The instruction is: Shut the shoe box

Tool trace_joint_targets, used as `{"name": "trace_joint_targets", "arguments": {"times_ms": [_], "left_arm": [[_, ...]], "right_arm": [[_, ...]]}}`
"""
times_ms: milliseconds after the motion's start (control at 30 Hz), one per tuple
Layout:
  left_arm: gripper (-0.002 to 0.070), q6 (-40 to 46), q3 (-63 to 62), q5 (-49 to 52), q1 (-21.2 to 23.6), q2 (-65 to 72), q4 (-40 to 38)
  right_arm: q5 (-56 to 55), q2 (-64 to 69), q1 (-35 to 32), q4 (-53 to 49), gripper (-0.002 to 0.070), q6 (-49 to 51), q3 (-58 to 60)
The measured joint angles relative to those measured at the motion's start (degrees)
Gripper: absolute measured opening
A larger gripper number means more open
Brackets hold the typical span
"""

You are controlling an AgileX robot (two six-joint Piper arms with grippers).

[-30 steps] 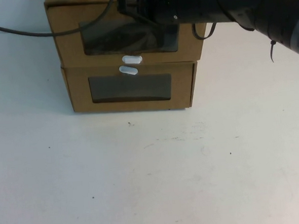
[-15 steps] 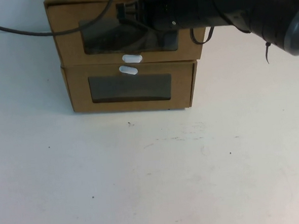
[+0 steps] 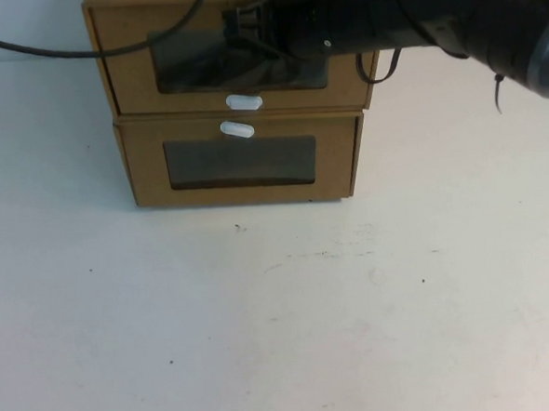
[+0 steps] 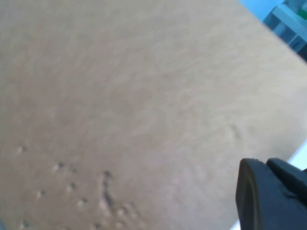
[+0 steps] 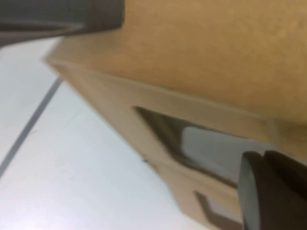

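Two brown cardboard boxes are stacked at the back of the table. The upper one is the shoe box [image 3: 127, 75], with a clear window and a white pull tab [image 3: 243, 102] below it. My right arm reaches in from the right across its front panel, and my right gripper [image 3: 245, 28] is against the window area. In the right wrist view my right gripper [image 5: 163, 105] is open, its fingers wide apart over the box front. One dark finger [image 4: 268, 196] of my left gripper shows close against plain cardboard; the left arm is out of the high view.
The lower cardboard box [image 3: 142, 172] carries its white tab [image 3: 237, 129] above its window. A black cable [image 3: 79, 52] runs across the upper left. White table [image 3: 281, 317] stretches in front of the boxes.
The shoe box's front panel and its tab have shifted back, away from the camera. My right arm has moved slightly to the right, a little less far over the box front.
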Motion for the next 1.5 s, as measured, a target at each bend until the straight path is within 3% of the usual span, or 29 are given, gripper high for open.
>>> {"name": "trace_joint_targets", "arguments": {"times_ms": [133, 300, 600, 833, 1100, 1233, 1500], "left_arm": [[-0.0005, 0.49, -1.65, 1.15, 0.0, -3.56, 2.7], [-0.0005, 0.11, -1.86, 0.91, 0.0, -8.96, 11.87], [-0.0005, -1.47, 12.81, -7.68, 0.0, -22.05, 18.38], [-0.0005, 1.51, 35.36, -20.72, 0.0, -40.04, 17.8], [-0.0005, 14.52, 65.72, -34.37, 0.0, -65.3, 4.93], [-0.0005, 19.85, 79.92, -38.7, 0.0, -79.88, 1.05], [-0.0005, 21.41, 100.87, -47.32, 0.0, -105.91, 0.33]], "right_arm": [[4.44, -4.72, -0.13, -0.97, -0.0013, 0.0, 0.0], [10.02, -11.69, -0.13, -4.48, -0.0012, 1.76, 0.0], [23.52, -23.69, -0.13, -29.0, -0.0011, 18.42, 2.28], [24.91, -40.43, -0.13, -38.48, -0.0011, 25.05, 18.19], [21.24, -64.64, -0.13, -39.89, -0.0011, 30.26, 43.57], [18.26, -76.56, -0.13, -40.51, -0.0011, 33.03, 55.81], [6.44, -93.0, -0.13, -40.63, -0.0011, 34.33, 73.98]]}}
